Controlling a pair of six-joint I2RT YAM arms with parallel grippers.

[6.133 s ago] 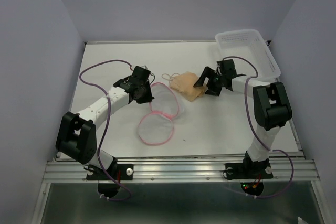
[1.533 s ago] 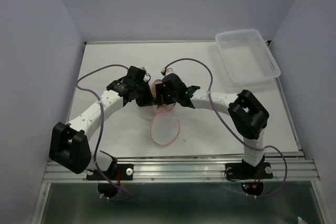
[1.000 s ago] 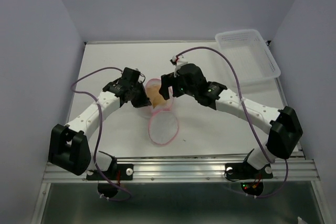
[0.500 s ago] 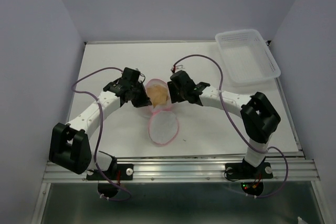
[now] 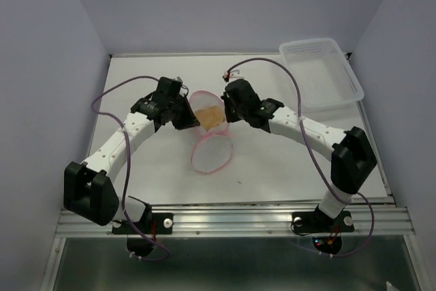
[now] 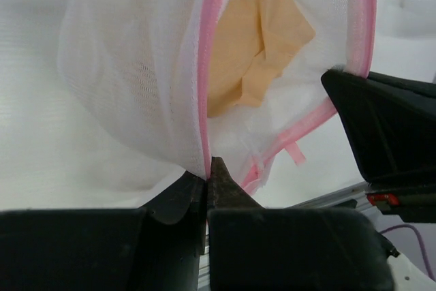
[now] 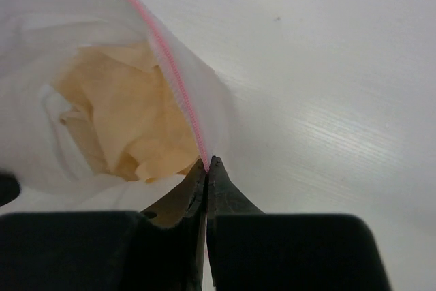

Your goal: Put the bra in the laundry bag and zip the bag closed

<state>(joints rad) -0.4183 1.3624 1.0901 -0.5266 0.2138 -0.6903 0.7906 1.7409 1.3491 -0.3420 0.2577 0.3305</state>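
Observation:
The white mesh laundry bag (image 5: 204,103) with its pink zipper rim hangs lifted between both grippers at mid-table. Its open lid flap (image 5: 211,156) droops down to the table. The tan bra (image 5: 211,116) lies crumpled inside the bag; it shows through the opening in the left wrist view (image 6: 255,59) and the right wrist view (image 7: 126,124). My left gripper (image 5: 189,118) is shut on the pink rim (image 6: 202,100) on the bag's left side. On the bag's right side my right gripper (image 5: 227,112) is shut on the rim (image 7: 182,107).
A clear rectangular plastic basket (image 5: 320,73) stands at the back right corner of the white table (image 5: 272,168). Purple cables loop above both arms. Grey walls close in the left, right and back sides.
My right gripper has come back to the bag's right rim and closed on it, having stood open above the bag one second ago. The bag is now raised between both grippers.

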